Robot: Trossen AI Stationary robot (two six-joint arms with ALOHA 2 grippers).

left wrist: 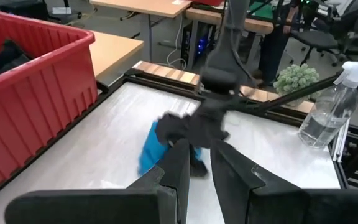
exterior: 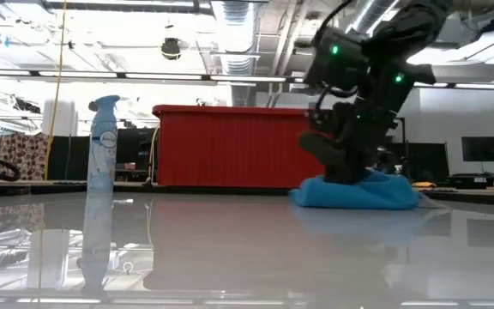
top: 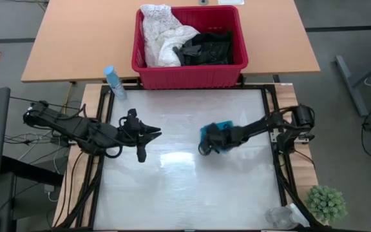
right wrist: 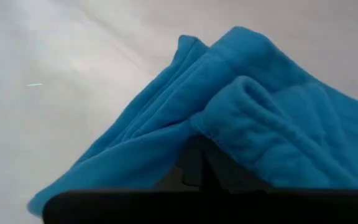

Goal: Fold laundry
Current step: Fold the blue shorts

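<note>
In the lower middle of the high view, the white tabletop (top: pixel 185 187) carries both arms. A red basket (top: pixel 189 76) sits at 12 o'clock just beyond its far edge, with a white lacy garment (top: pixel 160 35) heaped in its left half and black clothes (top: pixel 206 48) in its right half.

The right arm reaches in from 3 o'clock, and the right gripper (top: pixel 206 147) is down on a small teal garment (top: pixel 223 129) lying bunched just right of the tabletop's middle. Its fingers are closed, pinching a fold of the teal cloth, which drapes over them in the right wrist view (right wrist: pixel 241 124). In the low view the cloth (exterior: pixel 358 193) rests on the tabletop under the gripper.

The left arm comes in from 9 o'clock; the left gripper (top: pixel 148 143) hangs over bare tabletop left of centre, well apart from the teal garment. Its fingers (left wrist: pixel 178 168) stand nearly closed with a narrow gap, holding nothing.

A spray bottle (top: pixel 113 81) stands at 11 o'clock, by the basket's left corner.
</note>
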